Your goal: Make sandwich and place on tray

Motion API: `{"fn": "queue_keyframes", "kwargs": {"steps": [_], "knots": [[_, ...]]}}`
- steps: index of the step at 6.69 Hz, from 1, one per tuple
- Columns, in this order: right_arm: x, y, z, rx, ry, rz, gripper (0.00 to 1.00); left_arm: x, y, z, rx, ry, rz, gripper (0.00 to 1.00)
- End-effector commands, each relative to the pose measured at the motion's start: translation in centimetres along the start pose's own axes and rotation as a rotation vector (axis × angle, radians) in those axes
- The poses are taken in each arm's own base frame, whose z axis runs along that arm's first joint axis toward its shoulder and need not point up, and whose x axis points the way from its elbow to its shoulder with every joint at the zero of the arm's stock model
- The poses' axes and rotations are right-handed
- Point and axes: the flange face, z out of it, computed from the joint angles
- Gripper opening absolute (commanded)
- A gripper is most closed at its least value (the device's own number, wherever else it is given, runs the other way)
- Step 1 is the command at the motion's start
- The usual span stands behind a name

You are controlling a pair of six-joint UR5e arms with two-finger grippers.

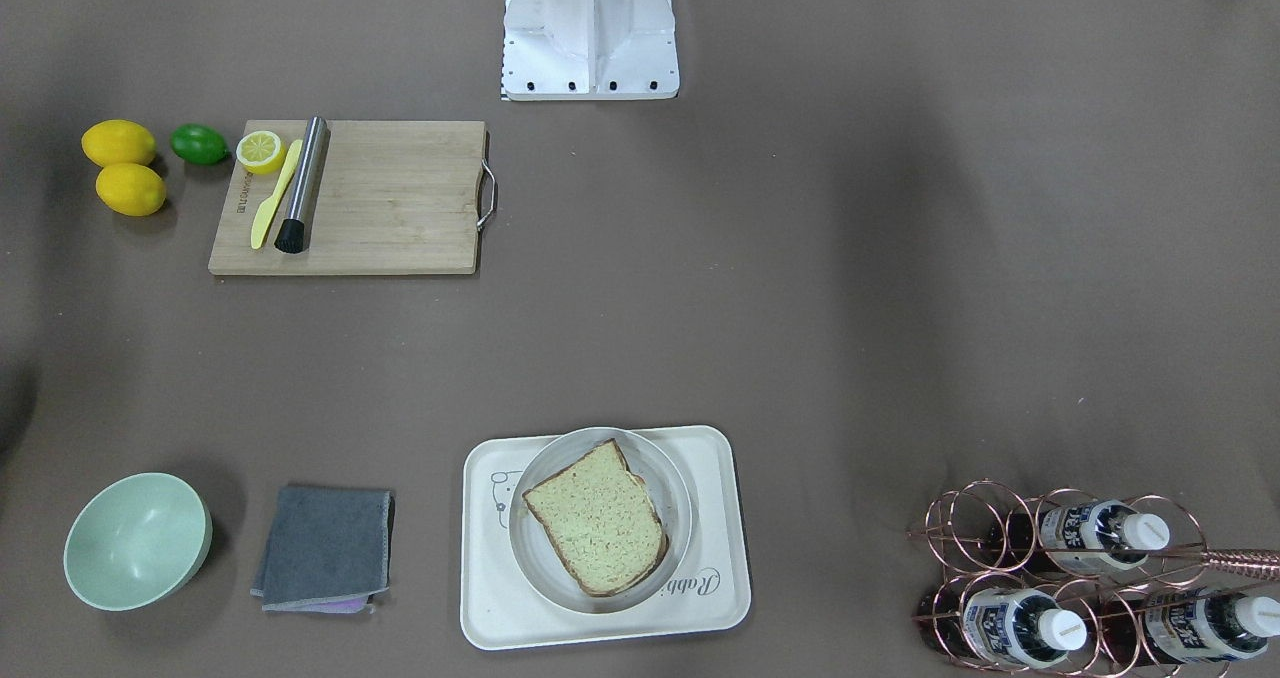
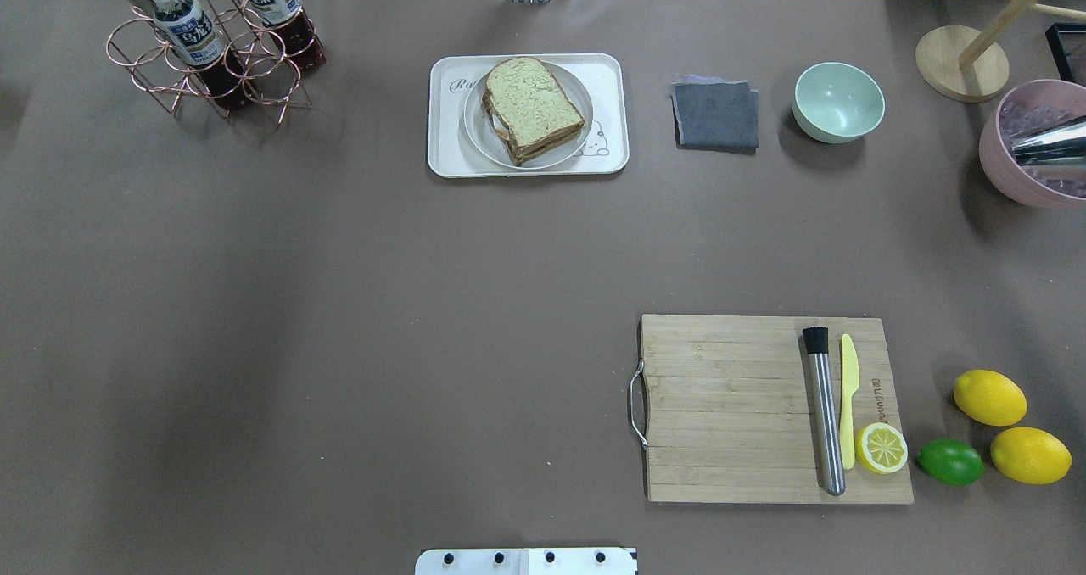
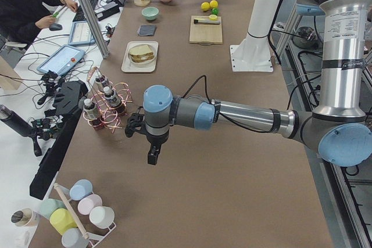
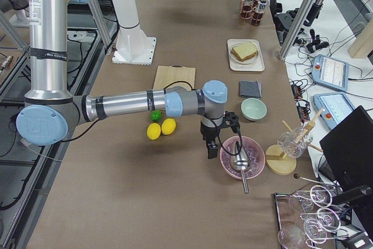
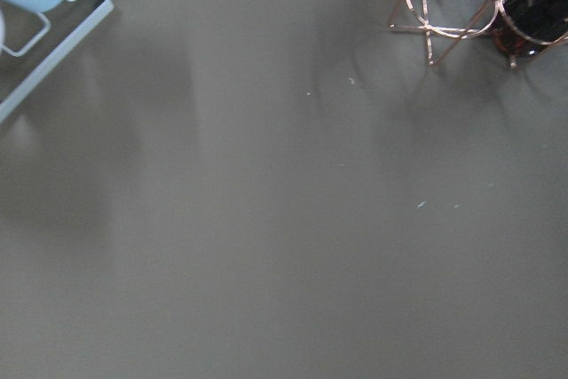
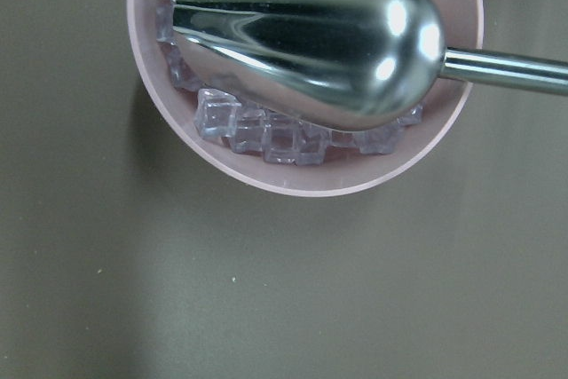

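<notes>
The sandwich [image 1: 596, 533] has a speckled tan top slice over a second slice; the egg between them is hidden. It lies on the round pale grey plate [image 1: 519, 550], which stands on the cream tray [image 1: 490, 608] at the table's far middle edge. It also shows in the overhead view [image 2: 533, 108]. My left gripper [image 3: 152, 156] hangs over bare table near the bottle rack, far from the tray. My right gripper [image 4: 211, 151] hangs beside the pink bowl. Both show only in the side views, so I cannot tell whether they are open or shut.
A wooden cutting board [image 2: 730, 405] holds a steel muddler [image 2: 824, 411], a yellow knife and a lemon half. Two lemons and a lime [image 2: 950, 461] lie beside it. A grey cloth [image 2: 716, 114], a green bowl [image 2: 838, 102], a pink ice bowl [image 6: 302, 179] with a scoop, and a bottle rack [image 2: 212, 49] stand along the far edge.
</notes>
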Motion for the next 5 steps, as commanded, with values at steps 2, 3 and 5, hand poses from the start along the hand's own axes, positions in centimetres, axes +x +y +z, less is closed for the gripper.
{"fn": "queue_keyframes", "kwargs": {"steps": [2,3,5], "knots": [[1.02,0.85,1.1,-0.022,-0.006,0.024,1.0,-1.59,0.01,1.37,-0.032,-0.002,-0.006,0.98],[0.62,0.43,0.33,-0.005,-0.005,0.015,1.0,-1.33,-0.09,1.08,-0.025,-0.001,0.0,0.98],[0.54,0.19,0.42,-0.003,-0.012,0.01,1.0,-1.58,0.2,1.51,-0.034,0.0,0.002,0.98]]}}
